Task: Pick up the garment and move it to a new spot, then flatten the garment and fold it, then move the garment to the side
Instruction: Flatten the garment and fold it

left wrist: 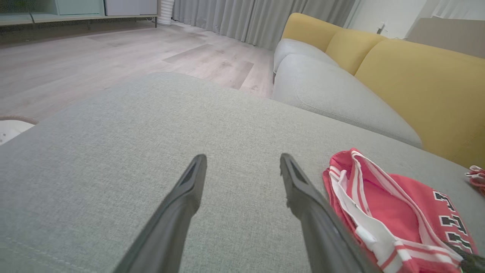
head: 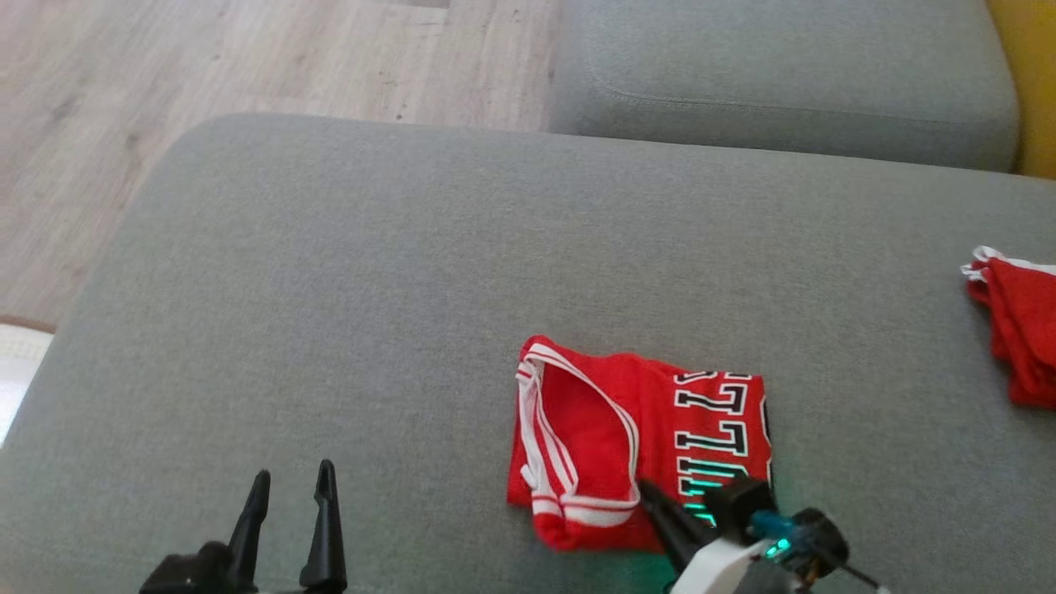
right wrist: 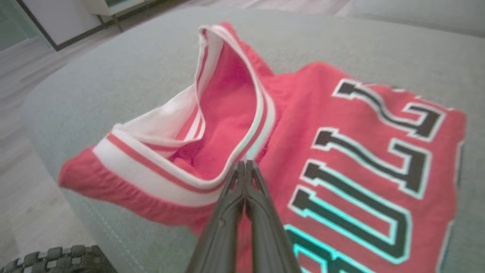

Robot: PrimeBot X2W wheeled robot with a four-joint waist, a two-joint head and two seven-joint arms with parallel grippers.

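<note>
- Right gripper [right wrist: 245,163] first: in its wrist view my two dark fingers rise from the bottom edge pressed tight together. Their tips meet on the white-and-red trim of the garment [right wrist: 341,125], and I seem to have that edge pinched between them.
- From the head view the same gripper sits at the lower right of the frame, its finger slanting up and left onto the garment's lower edge, with a green glow on the fabric beside it.
- Left gripper [head: 294,472] sits at the lower left of the head view. Its fingers are spread wide with bare cushion showing between them, and it holds nothing.
- The garment is a red jersey with white striped trim and black block letters outlined in white. It lies folded on the grey cushion [head: 330,289], lower centre-right in the head view. The trimmed opening is on its left and the lettering on its right.
- In the left wrist view the jersey lies just right of my right-hand finger, at the lower right of the frame.
- A second red cloth [head: 1023,330] with white trim lies at the right edge of the head view, well apart from the jersey.
- Beyond the cushion, at the top right, is another grey seat cushion [head: 784,74].
- Pale wooden floor [head: 206,58] fills the upper left.
- Farthest off in the left wrist view are the yellow backrest [left wrist: 416,83] at the right and grey curtains [left wrist: 246,19] at the top centre.
</note>
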